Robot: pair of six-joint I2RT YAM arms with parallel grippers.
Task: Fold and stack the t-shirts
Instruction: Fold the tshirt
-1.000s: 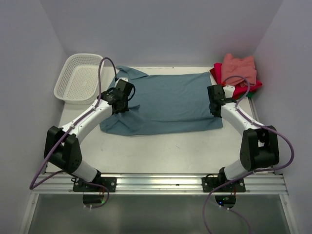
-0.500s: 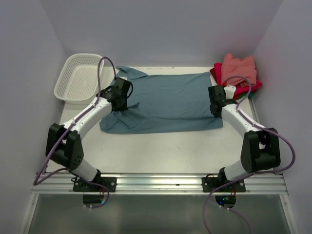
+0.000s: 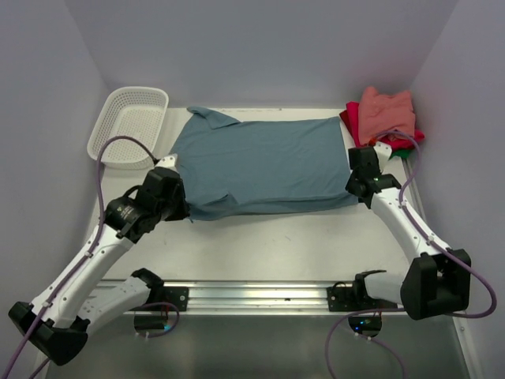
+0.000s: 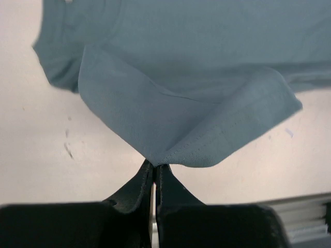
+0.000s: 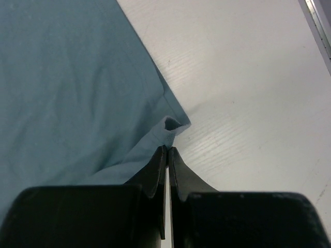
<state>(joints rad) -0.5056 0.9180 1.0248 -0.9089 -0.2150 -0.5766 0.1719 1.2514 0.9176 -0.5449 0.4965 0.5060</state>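
The teal-blue t-shirt [image 3: 260, 162] lies spread across the middle of the table. My left gripper [image 3: 180, 212] is shut on its near-left hem and holds that corner lifted; the left wrist view shows the pinched fabric [image 4: 176, 129] draped off the fingertips [image 4: 155, 166]. My right gripper [image 3: 357, 188] is shut on the near-right corner [image 5: 168, 126], the jaws pressed together on a small bunch of cloth [image 5: 166, 149]. Folded salmon-pink [image 3: 387, 110], red [image 3: 353, 118] and green [image 3: 398, 152] shirts are stacked at the far right.
A white mesh basket [image 3: 126, 126] stands at the far left corner. The metal rail [image 3: 260, 296] with both arm bases runs along the near edge. Walls close in on both sides and behind.
My left arm has swung back towards the near left, dragging the shirt's left hem with it. The right gripper moved slightly nearer and right at its corner.
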